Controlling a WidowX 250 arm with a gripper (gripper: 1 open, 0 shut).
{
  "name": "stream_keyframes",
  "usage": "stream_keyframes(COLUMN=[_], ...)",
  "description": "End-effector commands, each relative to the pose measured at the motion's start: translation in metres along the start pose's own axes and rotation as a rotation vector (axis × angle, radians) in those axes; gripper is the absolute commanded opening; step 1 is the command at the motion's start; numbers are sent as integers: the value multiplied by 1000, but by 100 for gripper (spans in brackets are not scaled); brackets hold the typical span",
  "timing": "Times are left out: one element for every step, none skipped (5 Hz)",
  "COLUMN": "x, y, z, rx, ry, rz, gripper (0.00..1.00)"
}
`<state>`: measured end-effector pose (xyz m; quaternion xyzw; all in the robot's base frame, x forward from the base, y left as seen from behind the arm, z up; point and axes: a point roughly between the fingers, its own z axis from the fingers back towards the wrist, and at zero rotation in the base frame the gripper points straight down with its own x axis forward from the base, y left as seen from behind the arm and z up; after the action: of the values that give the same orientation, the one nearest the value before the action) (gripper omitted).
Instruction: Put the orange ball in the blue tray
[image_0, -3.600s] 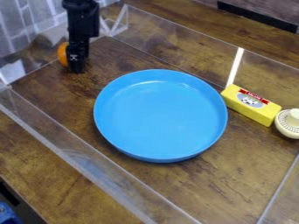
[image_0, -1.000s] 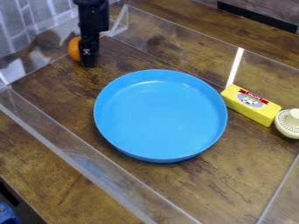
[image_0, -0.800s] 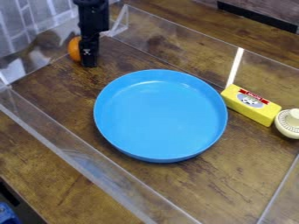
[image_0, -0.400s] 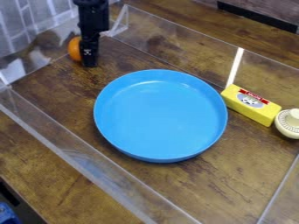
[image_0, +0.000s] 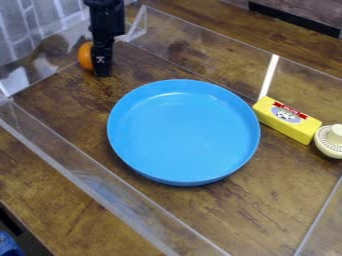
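the orange ball (image_0: 86, 56) is near the clear wall, outside the blue tray (image_0: 183, 132), with the jaws right against it, though whether they pinch it i cannot tell.

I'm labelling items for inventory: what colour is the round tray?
The tray is plain bright blue, seen best in the current camera view.
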<state>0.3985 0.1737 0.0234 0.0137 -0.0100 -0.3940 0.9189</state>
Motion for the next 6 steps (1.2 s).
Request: stream_keyframes(x=[18,23,31,32,34,36], y=[2,-2,-10,-12,-16,-20], z=[42,49,57,62,69,77], rx=[78,79,79,77,71,66], ry=[-37,-46,-57,-64,-71,-80], rz=[-21,-16,-13,-11,-7,-6], gripper=[0,0,0,0,0,0])
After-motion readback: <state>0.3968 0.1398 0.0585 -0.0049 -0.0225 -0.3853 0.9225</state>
